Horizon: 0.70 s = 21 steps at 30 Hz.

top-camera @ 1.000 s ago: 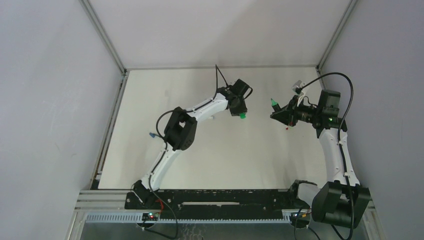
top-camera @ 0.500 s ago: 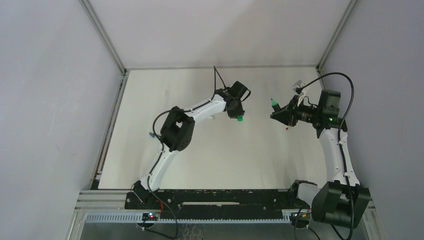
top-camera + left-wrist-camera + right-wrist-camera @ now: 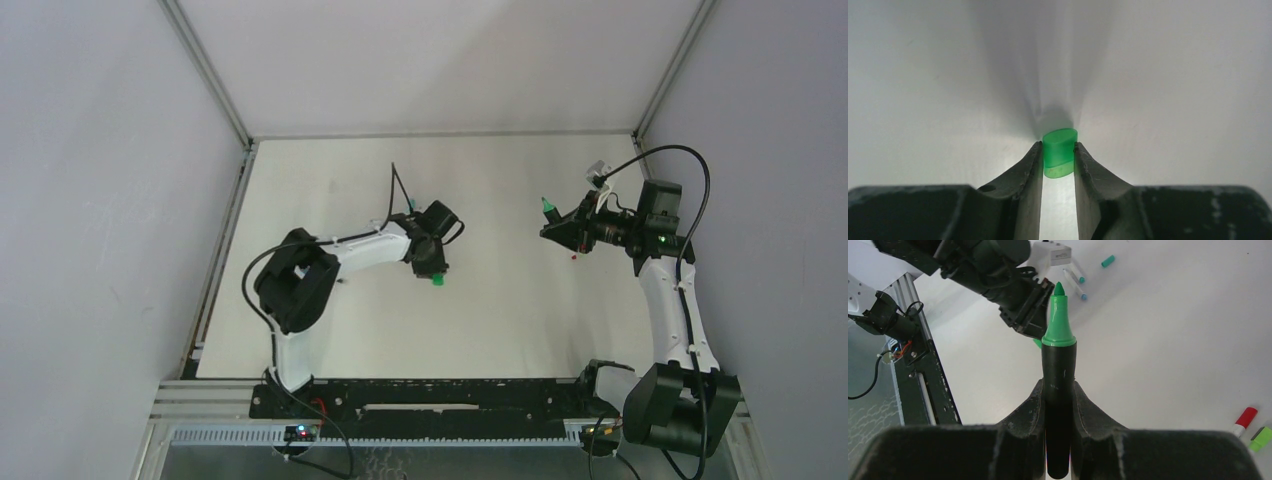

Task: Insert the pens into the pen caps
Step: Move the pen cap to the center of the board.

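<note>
My cell: a white table [image 3: 500, 330] boxed in by pale grey walls [image 3: 300, 60].
I see the table lit evenly, matte, with soft shadows on it. A left wall [image 3: 90, 200] and a right wall [image 3: 780, 120] flank it, and a back wall [image 3: 440, 60] closes the far edge. Slim metal posts [image 3: 205, 70] run up both far corners. A black rail [image 3: 450, 392] crosses the near edge, over a slotted grey strip [image 3: 450, 435].

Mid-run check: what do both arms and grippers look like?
The left arm and right arm have white links, bulky black joints and looping black cables; a green light glows near the right wrist. The left gripper and right gripper have dark tapered fingers.
</note>
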Motion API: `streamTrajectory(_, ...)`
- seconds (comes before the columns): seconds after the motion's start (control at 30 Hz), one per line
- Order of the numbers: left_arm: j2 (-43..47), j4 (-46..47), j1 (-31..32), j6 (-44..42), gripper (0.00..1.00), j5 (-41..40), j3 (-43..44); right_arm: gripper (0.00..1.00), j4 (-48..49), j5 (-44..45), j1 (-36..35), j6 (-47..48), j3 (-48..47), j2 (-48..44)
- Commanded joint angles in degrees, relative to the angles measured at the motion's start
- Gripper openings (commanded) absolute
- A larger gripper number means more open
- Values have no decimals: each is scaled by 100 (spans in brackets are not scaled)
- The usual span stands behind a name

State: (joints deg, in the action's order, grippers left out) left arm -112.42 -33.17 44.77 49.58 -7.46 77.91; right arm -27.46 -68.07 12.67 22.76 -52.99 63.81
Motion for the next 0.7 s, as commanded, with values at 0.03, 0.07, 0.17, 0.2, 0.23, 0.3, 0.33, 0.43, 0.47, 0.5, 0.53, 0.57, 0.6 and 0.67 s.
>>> streamTrajectory(0.03, 866, 150, 38, -25, 32, -331, -948, 0, 66, -173, 25, -36, -194, -105)
streamTrajectory(0.07, 969, 152, 37, -79, 33, -380, -1060, 0, 66, -179, 25, -28, -198, -108)
streamTrajectory(0.17, 1256, 192, 38, -334, 38, -477, -1343, 0, 40, -204, 25, -9, -200, -115)
streamTrajectory(0.2, 1360, 253, 32, -439, 44, -471, -1452, 0, 46, -210, 25, -9, -195, -122)
streamTrajectory(0.23, 1468, 323, 39, -509, 48, -468, -1579, 0, 30, -221, 25, -10, -194, -132)
streamTrajectory(0.3, 1736, 460, 39, -602, 57, -539, -1848, 0, 24, -256, 25, -8, -198, -140)
streamTrajectory(0.33, 1933, 516, 37, -640, 61, -625, -2008, 0, 22, -266, 25, -1, -197, -141)
streamTrajectory(0.43, 2369, 635, 40, -835, 64, -672, -2290, 0, 4, -310, 25, 0, -197, -141)
streamTrajectory(0.47, 2507, 692, 52, -931, 64, -667, -2344, 0, -4, -330, 25, 0, -197, -133)
streamTrajectory(0.5, 2627, 757, 63, -1039, 65, -655, -2390, 0, -1, -356, 25, -4, -199, -132)
streamTrajectory(0.53, 2748, 826, 90, -1171, 65, -648, -2415, 0, 3, -370, 25, -15, -196, -124)
streamTrajectory(0.57, 2838, 896, 124, -1288, 65, -633, -2415, 0, 4, -385, 25, -17, -201, -123)
streamTrajectory(0.6, 2889, 941, 151, -1410, 66, -608, -2383, 0, 4, -397, 25, -22, -196, -123)
streamTrajectory(0.67, 2864, 930, 209, -1549, 67, -623, -2221, 0, 0, -408, 25, -31, -200, -123)
